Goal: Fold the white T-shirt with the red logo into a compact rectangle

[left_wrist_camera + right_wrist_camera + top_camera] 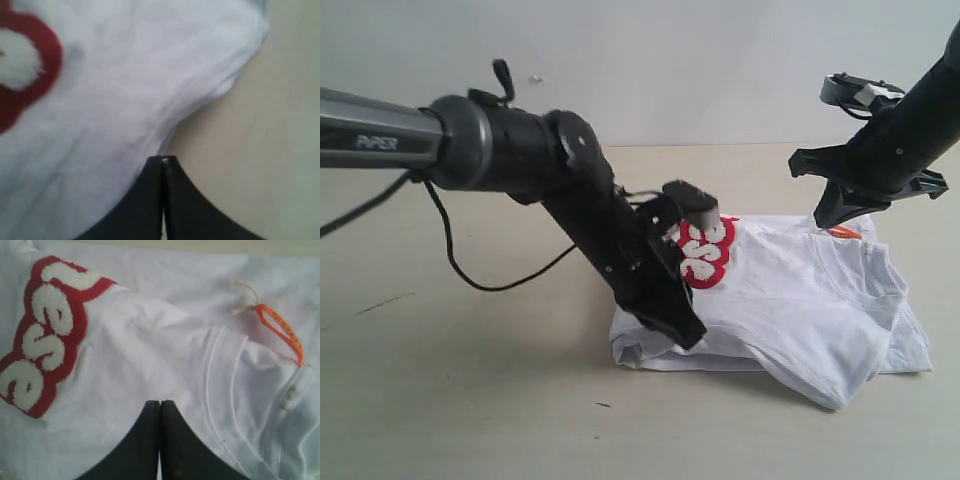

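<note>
The white T-shirt [790,300] lies in a loose, rumpled fold on the table, its red logo [705,250] showing at the fold's back left. My left gripper [690,338] is shut, with its tip down at the shirt's front-left edge. In the left wrist view the closed tip [162,159] meets the fabric's border [125,100], and I see no cloth between the jaws. My right gripper [823,218] is also shut and hovers over the collar end by the orange neck tag [842,232]. Its wrist view shows the tip [161,402] over the shirt [150,350], the logo [45,335] and the tag [280,332].
The beige table [470,400] spreads around the shirt on all sides. A black cable [490,282] hangs from the left arm and droops over the table at the left. A pale wall stands behind.
</note>
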